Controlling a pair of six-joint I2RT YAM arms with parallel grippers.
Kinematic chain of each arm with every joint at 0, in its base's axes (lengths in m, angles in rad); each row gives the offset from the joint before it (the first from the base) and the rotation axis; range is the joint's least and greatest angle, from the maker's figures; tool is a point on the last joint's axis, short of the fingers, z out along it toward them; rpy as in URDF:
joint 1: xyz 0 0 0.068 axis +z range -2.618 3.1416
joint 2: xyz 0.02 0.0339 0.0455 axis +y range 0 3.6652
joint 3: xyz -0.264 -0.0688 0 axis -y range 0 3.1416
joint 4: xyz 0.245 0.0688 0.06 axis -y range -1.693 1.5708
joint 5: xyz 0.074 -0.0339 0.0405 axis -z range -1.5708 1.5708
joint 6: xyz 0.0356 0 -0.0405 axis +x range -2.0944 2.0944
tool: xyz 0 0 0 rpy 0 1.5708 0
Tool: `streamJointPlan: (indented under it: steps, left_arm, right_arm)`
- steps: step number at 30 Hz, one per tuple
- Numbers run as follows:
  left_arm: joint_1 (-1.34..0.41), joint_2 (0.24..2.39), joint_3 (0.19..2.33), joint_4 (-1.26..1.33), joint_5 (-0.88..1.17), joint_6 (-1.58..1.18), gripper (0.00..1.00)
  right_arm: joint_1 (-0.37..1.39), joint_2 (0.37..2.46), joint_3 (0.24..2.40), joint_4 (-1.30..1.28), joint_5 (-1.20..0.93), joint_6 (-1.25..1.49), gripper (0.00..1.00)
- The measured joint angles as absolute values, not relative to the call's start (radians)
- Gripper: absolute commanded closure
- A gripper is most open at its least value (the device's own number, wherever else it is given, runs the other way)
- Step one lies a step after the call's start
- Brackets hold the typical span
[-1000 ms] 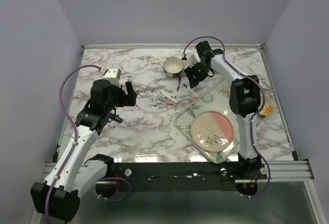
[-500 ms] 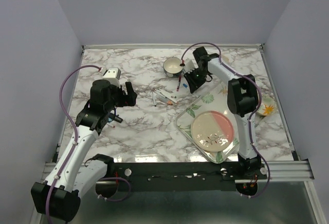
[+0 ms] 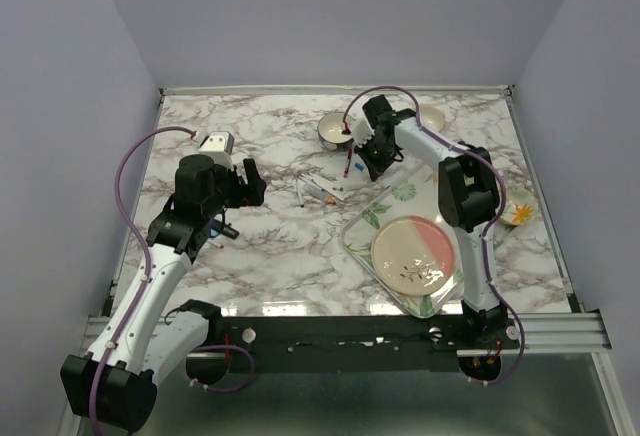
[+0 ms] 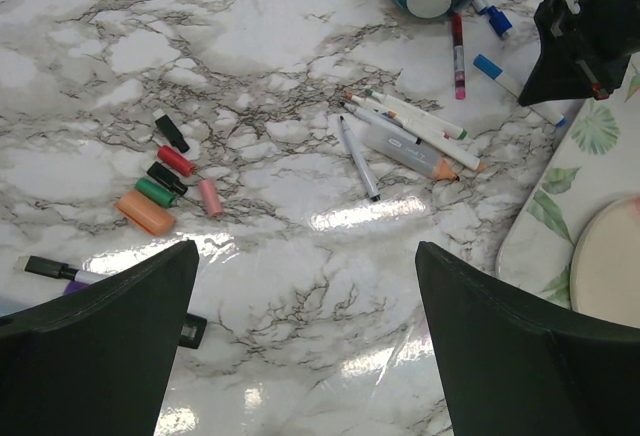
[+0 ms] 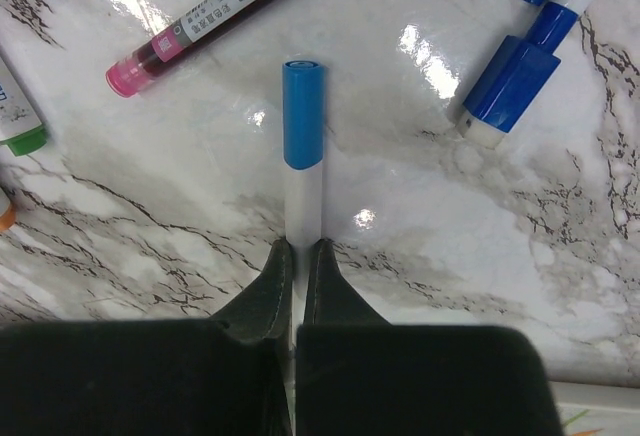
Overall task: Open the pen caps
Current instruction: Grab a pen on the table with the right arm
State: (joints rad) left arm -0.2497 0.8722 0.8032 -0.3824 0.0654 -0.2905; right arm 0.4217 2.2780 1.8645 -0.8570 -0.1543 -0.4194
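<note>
Blue cap [image 5: 302,116] juts free beyond right fingers [image 5: 268,291] pinching its white barrel [image 5: 303,206].

**Crockery and a tray on the marble table**

A marble-patterned table [image 3: 260,256] carries everything. Near the middle of its far edge stands a bowl [image 3: 337,130], dark blue outside and cream inside, upright. A second, pale bowl [image 3: 433,116] sits closer to the far right corner. A white tray [image 3: 400,194] printed with green leaves lies askew over the near right part of the table, and a round pink-and-cream plate [image 3: 413,253] rests flat in it. A small flowered dish [image 3: 520,213] sits by the right edge.
</note>
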Motion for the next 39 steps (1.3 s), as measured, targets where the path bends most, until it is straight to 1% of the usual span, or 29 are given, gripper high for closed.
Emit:
streamJointPlan:
  steps: [5,15,24,34,39]
  left_arm:
    - [-0.248,0.870,0.800,-0.381,0.073,-0.293,0.01]
    - [-0.241,0.870,0.794,-0.364,0.091,-0.296,0.01]
    - [-0.226,0.870,0.783,-0.345,0.130,-0.300,0.01]
    - [-0.189,0.873,0.763,-0.299,0.235,-0.319,0.01]
    - [-0.162,0.907,0.760,-0.271,0.311,-0.343,0.01]
  right_arm:
    - [0.427,2.264,1.845,-0.839,-0.139,-0.420,0.99]
    - [0.433,2.185,1.724,-0.742,-0.096,-0.429,0.99]
    - [0.433,2.047,1.629,-0.677,-0.123,-0.447,0.99]
    - [0.433,1.887,1.540,-0.663,-0.265,-0.450,0.99]
    - [0.433,1.843,1.486,-0.659,-0.402,-0.434,0.99]
